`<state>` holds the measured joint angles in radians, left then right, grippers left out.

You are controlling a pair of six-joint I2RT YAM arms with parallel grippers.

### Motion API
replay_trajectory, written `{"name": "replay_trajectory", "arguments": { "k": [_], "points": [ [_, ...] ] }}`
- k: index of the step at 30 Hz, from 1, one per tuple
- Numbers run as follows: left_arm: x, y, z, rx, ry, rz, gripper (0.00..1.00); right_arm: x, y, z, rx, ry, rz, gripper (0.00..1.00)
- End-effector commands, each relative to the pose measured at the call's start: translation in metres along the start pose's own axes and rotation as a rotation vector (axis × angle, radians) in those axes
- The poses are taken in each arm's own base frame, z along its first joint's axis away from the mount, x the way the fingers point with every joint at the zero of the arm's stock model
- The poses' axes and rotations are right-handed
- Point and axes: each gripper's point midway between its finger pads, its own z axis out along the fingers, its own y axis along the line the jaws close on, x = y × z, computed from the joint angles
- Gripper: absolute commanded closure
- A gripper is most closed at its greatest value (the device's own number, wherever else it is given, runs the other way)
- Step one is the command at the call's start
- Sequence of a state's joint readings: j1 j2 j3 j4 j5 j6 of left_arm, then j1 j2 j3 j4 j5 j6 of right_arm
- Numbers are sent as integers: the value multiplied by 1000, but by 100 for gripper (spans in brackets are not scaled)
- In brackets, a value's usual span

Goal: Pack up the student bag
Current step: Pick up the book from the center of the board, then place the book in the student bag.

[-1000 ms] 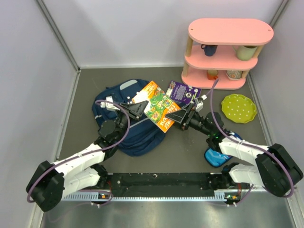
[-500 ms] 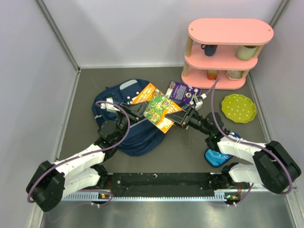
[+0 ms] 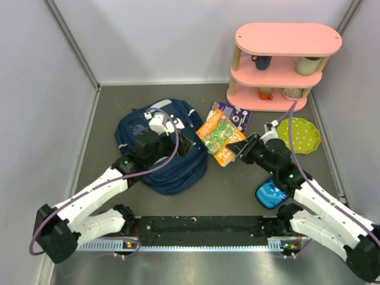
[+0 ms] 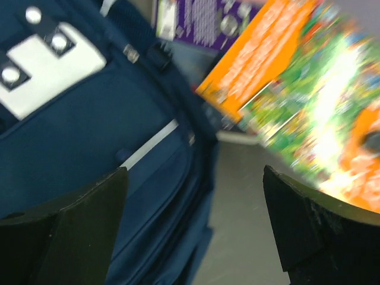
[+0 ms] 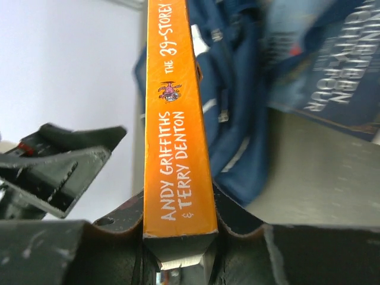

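The student bag [image 3: 155,155], navy with white trims, lies flat left of centre. My left gripper [image 3: 183,143] hovers open over its right side, and the left wrist view shows the same gripper [image 4: 193,219] holding nothing, with the bag [image 4: 89,119] below. My right gripper [image 3: 240,147] is shut on an orange and green book [image 3: 221,136], held just right of the bag. In the right wrist view the jaws [image 5: 178,231] clamp the book's orange spine [image 5: 175,119], with the bag [image 5: 237,107] beyond it.
A purple book [image 3: 233,115] lies on the table behind the held book. A pink shelf [image 3: 279,65] with cups stands at the back right, with a green plate [image 3: 298,135] in front of it. A blue pencil case [image 3: 270,195] lies near the right arm.
The right gripper closed on the orange book, and the left gripper let go of it and opened. The book moved right, off the bag, and the left gripper drew back over the bag.
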<state>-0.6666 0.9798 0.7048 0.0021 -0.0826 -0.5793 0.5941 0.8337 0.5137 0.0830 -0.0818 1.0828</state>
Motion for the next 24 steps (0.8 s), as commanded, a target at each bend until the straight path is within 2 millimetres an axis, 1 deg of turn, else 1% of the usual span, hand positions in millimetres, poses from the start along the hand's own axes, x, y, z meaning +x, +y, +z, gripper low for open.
{"name": "replay_trajectory", "arguments": {
  "k": [1,3,4,5,7,8,10,11,14,15,17,18,21,22,24],
  "points": [
    [65,37,-12,-119,329,301,2,-41,-14,-29,187,-167,-116,100],
    [74,33,-13,-91,370,365,1,-45,-15,-38,210,-181,-129,100],
    [82,24,-15,-65,385,397,1,-50,-15,-42,219,-203,-135,100],
    [83,20,-15,-43,387,431,1,-50,-18,-46,241,-200,-138,100],
    [96,9,-17,14,437,458,2,-54,-22,-51,263,-216,-134,100],
    [100,7,-18,31,451,465,2,-56,-21,-54,263,-220,-136,100],
    [109,6,-19,58,477,479,1,-57,-23,-57,271,-224,-132,100],
    [115,9,-20,64,495,502,1,-58,-23,-58,272,-228,-129,100],
    [122,15,-19,59,523,534,2,-60,-25,-61,279,-229,-125,100],
    [124,17,-18,57,532,539,5,-61,-25,-61,280,-231,-123,100],
    [128,13,-18,85,552,539,12,-62,-25,-61,283,-230,-125,100],
    [131,15,-16,80,567,539,14,-62,-25,-61,282,-228,-124,100],
    [136,13,-11,86,583,527,28,-62,-24,-60,282,-217,-128,100],
    [137,12,-10,90,584,524,34,-60,-24,-58,283,-207,-132,100],
    [137,10,-7,92,578,511,39,-60,-24,-57,283,-201,-130,100]
  ]
}}
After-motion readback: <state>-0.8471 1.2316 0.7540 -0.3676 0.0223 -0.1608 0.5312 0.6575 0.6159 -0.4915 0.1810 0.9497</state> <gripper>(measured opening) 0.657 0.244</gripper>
